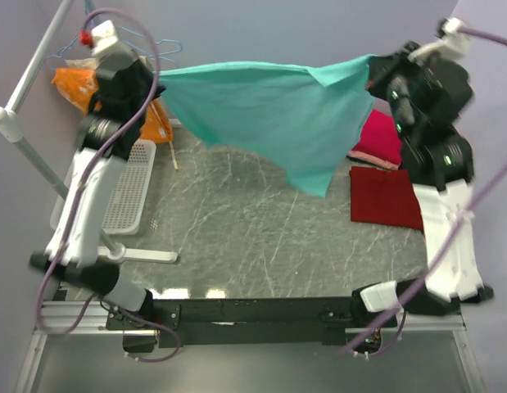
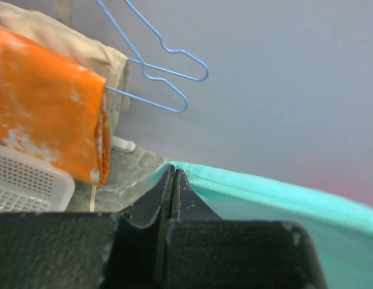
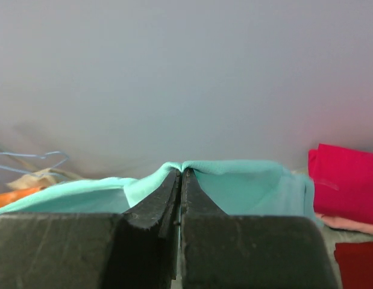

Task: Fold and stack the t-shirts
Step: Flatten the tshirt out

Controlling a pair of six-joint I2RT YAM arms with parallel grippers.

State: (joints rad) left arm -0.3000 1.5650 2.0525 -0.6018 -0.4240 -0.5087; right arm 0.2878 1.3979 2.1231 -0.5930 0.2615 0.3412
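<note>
Top external | teal t-shirt [image 1: 269, 115] stretched left-to-right above table [image 1: 237, 237] | left jaws, right jaws each pinch one top corner

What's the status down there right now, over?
Copy: left claw, right claw both shut on teal shirt, stretched in the air between them. Beside right arm: dark red shirt, pink shirt, folded. Nothing in the way.

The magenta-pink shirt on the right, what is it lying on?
A salmon shirt shows as a thin edge beneath the magenta-pink shirt. How far it extends underneath, and whether anything lies below it, is covered.
</note>
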